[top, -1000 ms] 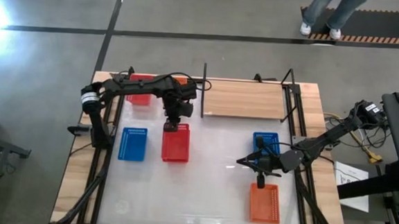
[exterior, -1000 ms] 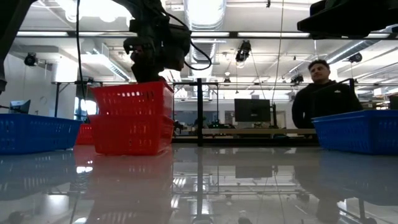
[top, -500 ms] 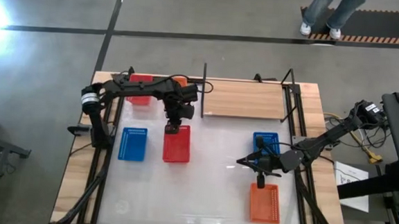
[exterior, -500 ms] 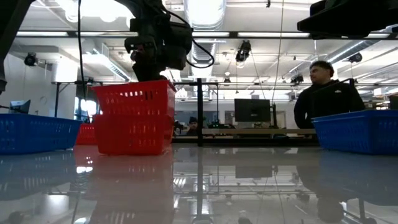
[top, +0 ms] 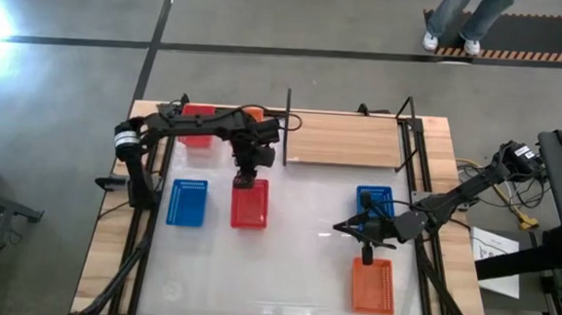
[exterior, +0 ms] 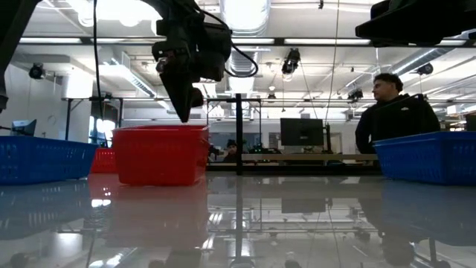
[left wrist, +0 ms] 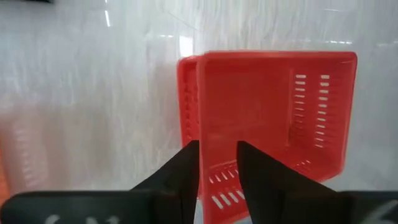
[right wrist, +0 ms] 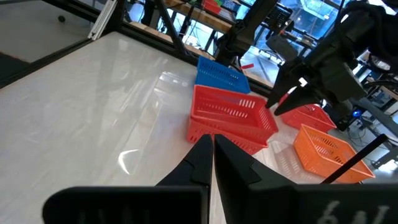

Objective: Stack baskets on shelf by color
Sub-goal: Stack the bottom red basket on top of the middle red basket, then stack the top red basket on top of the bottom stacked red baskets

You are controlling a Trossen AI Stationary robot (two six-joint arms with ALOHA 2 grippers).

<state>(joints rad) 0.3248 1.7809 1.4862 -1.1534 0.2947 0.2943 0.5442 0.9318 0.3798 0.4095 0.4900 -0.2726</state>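
Two red baskets sit nested, one inside the other, on the white tabletop (top: 294, 266), and show in the high view (top: 250, 206), the low view (exterior: 160, 152) and the left wrist view (left wrist: 273, 118). My left gripper (top: 245, 182) is open and points down just above the stack's far end rim (exterior: 187, 115). In its wrist view its fingers (left wrist: 217, 168) stand on either side of that end wall without touching. My right gripper (top: 340, 227) is shut and empty over the table's right middle. The light-wood shelf (top: 346, 140) stands at the far edge.
A blue basket (top: 187, 202) lies left of the red stack. A third red basket (top: 198, 123) and an orange one (top: 252, 114) lie at the far left. A blue basket (top: 375, 199) and an orange one (top: 372, 285) lie at the right. A person (exterior: 390, 112) stands behind the table.
The upper red basket, held raised above the lower red one a second ago, has gone down into it and now sits nested, level. My left gripper has let it go and stays just above the stack's far end rim.
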